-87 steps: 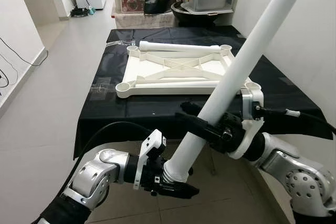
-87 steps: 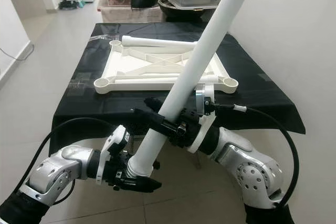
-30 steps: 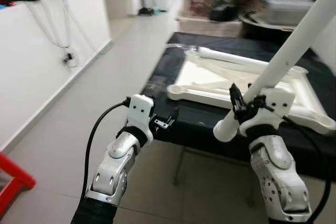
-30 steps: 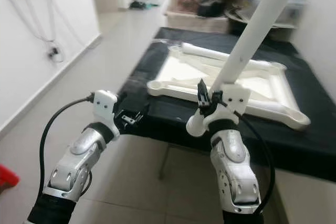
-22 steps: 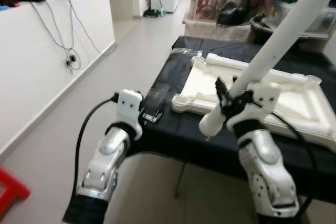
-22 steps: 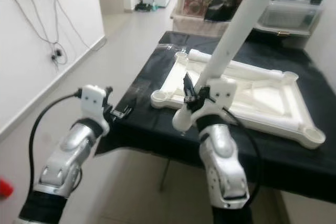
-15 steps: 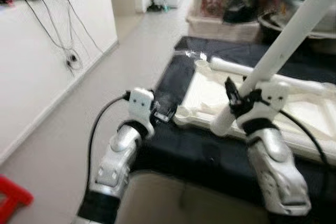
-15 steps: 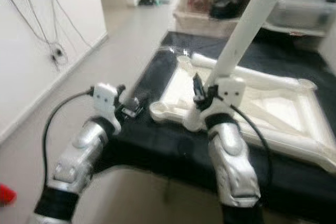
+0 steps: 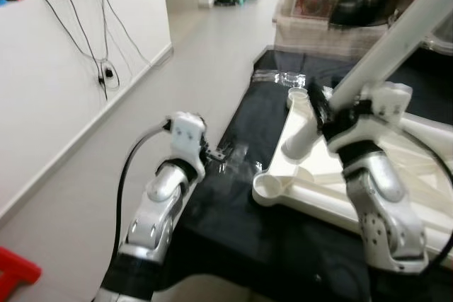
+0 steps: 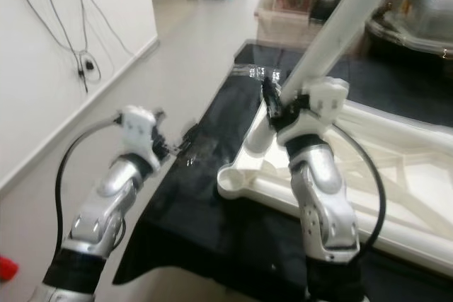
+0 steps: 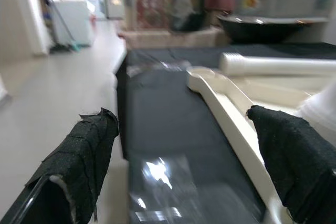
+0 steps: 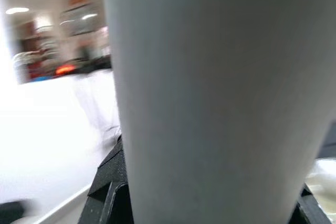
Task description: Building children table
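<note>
Right gripper (image 9: 327, 112) is clenching the white leg (image 9: 396, 37), tilted above the upturned tabletop frame (image 9: 333, 206) on the black bench (image 9: 244, 139); corner socket (image 9: 270, 187) still empty. Left gripper (image 11: 184, 166) is hovering released. No leg seated yet.

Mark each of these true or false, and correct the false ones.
1. The right pincer grips a white table leg. True.
2. The left pincer holds a second leg. False: its fingers stand apart with nothing between them.
3. The white tabletop frame lies on a black cloth. True.
4. The held leg stands upright in the frame's near corner socket. False: it is tilted and its lower end is above the frame, not in that socket.
5. Another white leg lies across the frame's far end. True.
</note>
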Controlling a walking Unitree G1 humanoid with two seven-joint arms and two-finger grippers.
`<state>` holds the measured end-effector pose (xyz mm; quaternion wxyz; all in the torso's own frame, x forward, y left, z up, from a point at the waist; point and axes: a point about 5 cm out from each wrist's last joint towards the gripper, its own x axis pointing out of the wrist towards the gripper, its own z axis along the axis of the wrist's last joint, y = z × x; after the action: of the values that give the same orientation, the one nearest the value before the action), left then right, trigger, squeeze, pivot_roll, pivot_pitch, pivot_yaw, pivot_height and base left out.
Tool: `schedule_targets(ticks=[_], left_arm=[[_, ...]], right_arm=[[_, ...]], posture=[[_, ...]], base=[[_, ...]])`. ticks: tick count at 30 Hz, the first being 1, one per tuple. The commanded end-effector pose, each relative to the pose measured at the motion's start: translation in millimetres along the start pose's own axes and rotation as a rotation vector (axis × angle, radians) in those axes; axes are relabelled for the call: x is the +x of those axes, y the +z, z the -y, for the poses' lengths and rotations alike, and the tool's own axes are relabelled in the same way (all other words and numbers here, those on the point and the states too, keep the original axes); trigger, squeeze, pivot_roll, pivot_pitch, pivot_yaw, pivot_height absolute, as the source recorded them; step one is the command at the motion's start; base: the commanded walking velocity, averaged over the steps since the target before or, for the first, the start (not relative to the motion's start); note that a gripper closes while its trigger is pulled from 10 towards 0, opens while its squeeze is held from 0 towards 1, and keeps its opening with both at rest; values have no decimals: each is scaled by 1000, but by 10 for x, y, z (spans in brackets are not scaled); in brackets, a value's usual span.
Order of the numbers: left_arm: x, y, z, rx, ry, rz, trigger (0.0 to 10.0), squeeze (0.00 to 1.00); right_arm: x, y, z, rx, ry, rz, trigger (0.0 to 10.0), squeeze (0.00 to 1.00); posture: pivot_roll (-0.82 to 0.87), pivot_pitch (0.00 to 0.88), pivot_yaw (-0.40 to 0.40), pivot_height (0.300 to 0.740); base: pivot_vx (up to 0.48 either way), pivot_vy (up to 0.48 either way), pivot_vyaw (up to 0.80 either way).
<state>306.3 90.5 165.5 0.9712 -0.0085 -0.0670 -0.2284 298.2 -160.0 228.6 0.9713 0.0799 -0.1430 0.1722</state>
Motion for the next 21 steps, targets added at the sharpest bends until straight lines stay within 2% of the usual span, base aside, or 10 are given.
schedule_targets(ticks=[1,2,6,9,10,11,12,13,15,21], left_arm=[[-59,-23,77,-29,-74,-17,10000,0],[-123,-62,130,-50,-123,-34,10000,0],[-170,-85,169,-65,-156,-45,10000,0],[-340,-178,300,-115,-255,-97,10000,0],[-423,-186,377,-129,-301,-112,10000,0],[-423,-186,377,-129,-301,-112,10000,0],[-480,-170,454,-124,-351,-112,10000,0],[-480,-170,454,-124,-351,-112,10000,0],[-525,-68,587,-132,-428,-91,10000,0],[-583,4,652,-151,-469,-90,10000,0]], right_arm=[[25,-41,-77,65,124,-44,10000,0],[52,-51,-85,79,190,-63,10000,0],[68,-53,-90,86,233,-73,10000,0],[195,-64,-25,102,313,-104,10000,0],[247,-58,-14,136,356,-107,10000,0],[247,-58,-14,136,356,-107,10000,0],[276,-61,-11,166,402,-109,10000,0],[276,-61,-11,166,402,-109,10000,0],[311,-102,-1,188,437,-123,10000,0],[366,-104,30,182,462,-134,10000,0]], posture=[[138,0,-75,740],[140,0,-81,740],[141,0,-83,740],[147,0,-82,740],[159,0,-89,740],[159,0,-89,740],[162,5,-95,740],[162,5,-95,740],[169,49,-104,740],[168,92,-97,740]], base=[[0,0,0],[0,0,0],[0,0,0],[0,0,0],[0,0,0],[0,0,0],[0,0,0],[0,0,0],[0,0,0],[0,0,0]])
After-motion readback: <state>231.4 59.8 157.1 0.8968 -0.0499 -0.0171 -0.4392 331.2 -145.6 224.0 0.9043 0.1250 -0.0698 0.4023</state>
